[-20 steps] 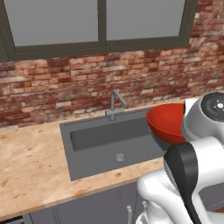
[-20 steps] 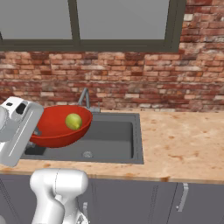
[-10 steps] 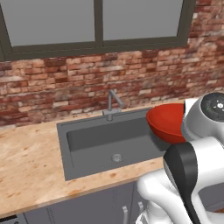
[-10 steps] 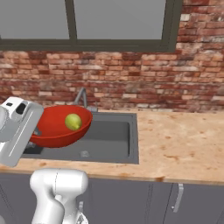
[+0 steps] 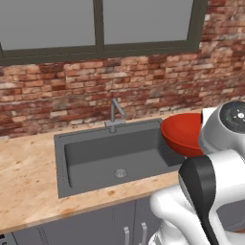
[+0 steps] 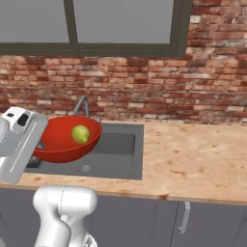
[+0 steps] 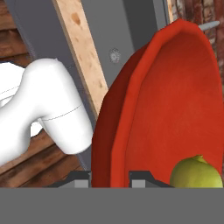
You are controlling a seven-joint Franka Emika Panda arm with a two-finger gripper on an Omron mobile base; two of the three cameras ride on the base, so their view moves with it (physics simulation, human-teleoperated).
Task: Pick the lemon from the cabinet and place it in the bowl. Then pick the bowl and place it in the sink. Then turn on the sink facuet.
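The sink (image 5: pixel 115 158) lies sunk in the counter (image 6: pixel 193 159) below the brick wall, tap (image 5: pixel 115 115) at its far rim. The bowl (image 6: pixel 65 140) hangs over the sink's edge, carried level so its load stays put. The gripper (image 7: pixel 110 178) pinches the bowl's rim between its fingers. The lemon (image 6: pixel 80 134) sits inside the bowl.

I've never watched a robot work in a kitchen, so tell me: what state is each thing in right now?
Bowl: red, held above the sink, gripped at its rim.
Lemon: resting inside the bowl.
Sink: nothing in the basin, drain bare.
Faucet: no water running.
Gripper: shut on the bowl's rim.
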